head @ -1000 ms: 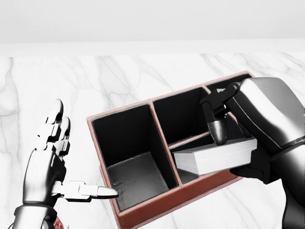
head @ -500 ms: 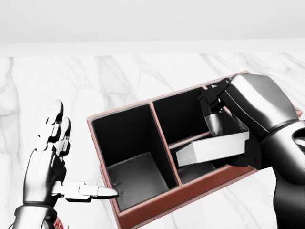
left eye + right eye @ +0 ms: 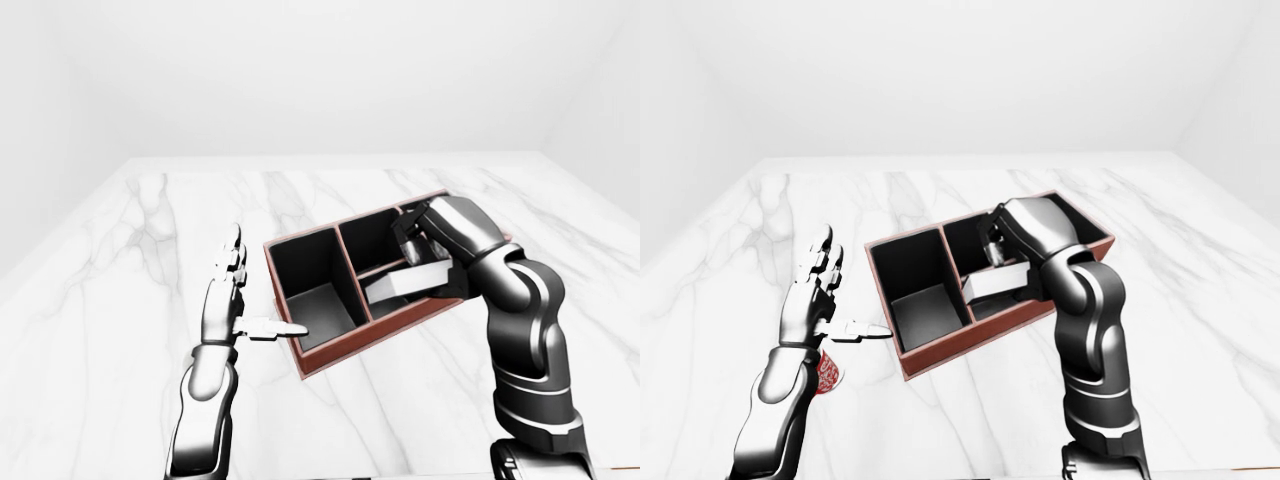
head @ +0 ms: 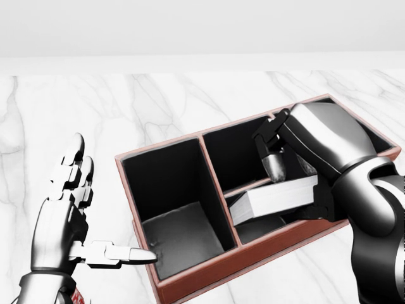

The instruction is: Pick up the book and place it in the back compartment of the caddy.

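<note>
The red-brown caddy (image 4: pixel 136 209) with black compartments lies at an angle on the marble table. My right hand (image 4: pixel 294 190) is shut on the book (image 4: pixel 278 197), a white block of pages. It holds the book tilted over the caddy's middle section, across the low divider (image 4: pixel 243 185) between its upper and lower compartments. One finger (image 4: pixel 276 166) presses on the book's top, and the rest of the grip is hidden under the hand. My left hand (image 4: pixel 104 209) stands open to the left of the caddy, with its thumb pointing at the caddy's wall.
The white marble tabletop (image 3: pixel 130 260) spreads around the caddy and ends at a pale wall at the top. A small red patterned object (image 3: pixel 827 372) lies by my left forearm. My right forearm (image 3: pixel 525 340) rises from the bottom right.
My right hand has carried the book a little to the left and lower into the caddy's middle section. The left hand has not moved.
</note>
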### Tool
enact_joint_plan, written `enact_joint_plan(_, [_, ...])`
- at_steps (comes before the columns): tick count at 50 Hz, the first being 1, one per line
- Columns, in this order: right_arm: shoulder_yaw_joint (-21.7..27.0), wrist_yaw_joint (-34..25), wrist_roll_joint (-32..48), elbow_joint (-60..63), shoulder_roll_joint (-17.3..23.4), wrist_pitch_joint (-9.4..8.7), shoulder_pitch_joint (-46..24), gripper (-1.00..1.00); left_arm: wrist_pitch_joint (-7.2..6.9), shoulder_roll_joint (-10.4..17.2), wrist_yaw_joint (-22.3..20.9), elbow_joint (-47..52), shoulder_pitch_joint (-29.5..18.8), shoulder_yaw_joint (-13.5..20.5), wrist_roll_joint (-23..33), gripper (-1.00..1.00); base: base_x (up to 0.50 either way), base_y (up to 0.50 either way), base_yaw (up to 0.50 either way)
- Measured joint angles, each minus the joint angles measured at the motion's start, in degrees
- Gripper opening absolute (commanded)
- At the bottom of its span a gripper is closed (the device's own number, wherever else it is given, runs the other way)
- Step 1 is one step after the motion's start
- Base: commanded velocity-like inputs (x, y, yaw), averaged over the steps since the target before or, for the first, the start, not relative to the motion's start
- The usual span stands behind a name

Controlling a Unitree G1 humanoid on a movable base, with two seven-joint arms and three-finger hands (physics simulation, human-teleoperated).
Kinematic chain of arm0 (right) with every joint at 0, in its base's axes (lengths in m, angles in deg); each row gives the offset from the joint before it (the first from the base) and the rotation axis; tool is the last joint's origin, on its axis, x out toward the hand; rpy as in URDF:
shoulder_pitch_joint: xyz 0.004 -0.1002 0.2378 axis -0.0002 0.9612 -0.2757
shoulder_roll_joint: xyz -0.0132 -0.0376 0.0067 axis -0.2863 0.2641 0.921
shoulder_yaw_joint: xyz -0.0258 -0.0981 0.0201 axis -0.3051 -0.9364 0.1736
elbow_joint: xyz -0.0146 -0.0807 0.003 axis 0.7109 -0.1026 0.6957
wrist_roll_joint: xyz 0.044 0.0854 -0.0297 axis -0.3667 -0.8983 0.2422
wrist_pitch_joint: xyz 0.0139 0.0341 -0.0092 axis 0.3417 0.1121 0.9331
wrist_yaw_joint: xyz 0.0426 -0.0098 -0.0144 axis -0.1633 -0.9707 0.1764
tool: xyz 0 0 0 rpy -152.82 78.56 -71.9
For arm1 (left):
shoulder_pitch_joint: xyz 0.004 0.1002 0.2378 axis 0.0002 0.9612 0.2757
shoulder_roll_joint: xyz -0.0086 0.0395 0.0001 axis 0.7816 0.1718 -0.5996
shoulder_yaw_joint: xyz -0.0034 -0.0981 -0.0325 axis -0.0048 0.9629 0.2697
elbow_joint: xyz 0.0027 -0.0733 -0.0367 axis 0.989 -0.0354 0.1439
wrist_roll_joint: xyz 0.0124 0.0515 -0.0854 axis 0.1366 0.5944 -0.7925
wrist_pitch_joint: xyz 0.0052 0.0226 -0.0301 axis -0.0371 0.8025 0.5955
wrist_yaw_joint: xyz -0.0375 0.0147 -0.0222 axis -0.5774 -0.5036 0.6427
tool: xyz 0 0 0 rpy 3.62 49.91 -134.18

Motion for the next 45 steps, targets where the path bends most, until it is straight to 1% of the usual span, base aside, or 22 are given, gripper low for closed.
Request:
enact_joint_plan(14, [-0.53, 0.00, 0.40, -2.61, -0.20, 1.09, -1.34, -1.00, 0.00, 0.02, 0.07, -0.32, -0.17, 0.05, 0.07, 1.00, 0.00, 0.00, 0.00])
enact_joint_plan(28, [-1.06, 0.00, 1.07, -4.01, -0.42, 1.60, -2.92, -1.00, 0.00, 0.03, 0.11, -0.12, -0.07, 0.05, 0.19, 1.00, 0.00, 0.00, 0.00])
enact_joint_plan(40, [-0.65, 0.00, 0.93, -4.81, 0.17, 1.86, -3.57, -1.00, 0.00, 0.01, 0.18, -0.46, -0.01, -0.05, 0.40, 1.00, 0.00, 0.00, 0.00])
enact_joint_plan(45, [-0.44, 0.00, 0.90, -5.53, 0.56, 2.25, -3.77, -1.00, 0.00, 0.00, 0.20, -0.61, -0.01, -0.08, 0.46, 1.00, 0.00, 0.00, 0.00])
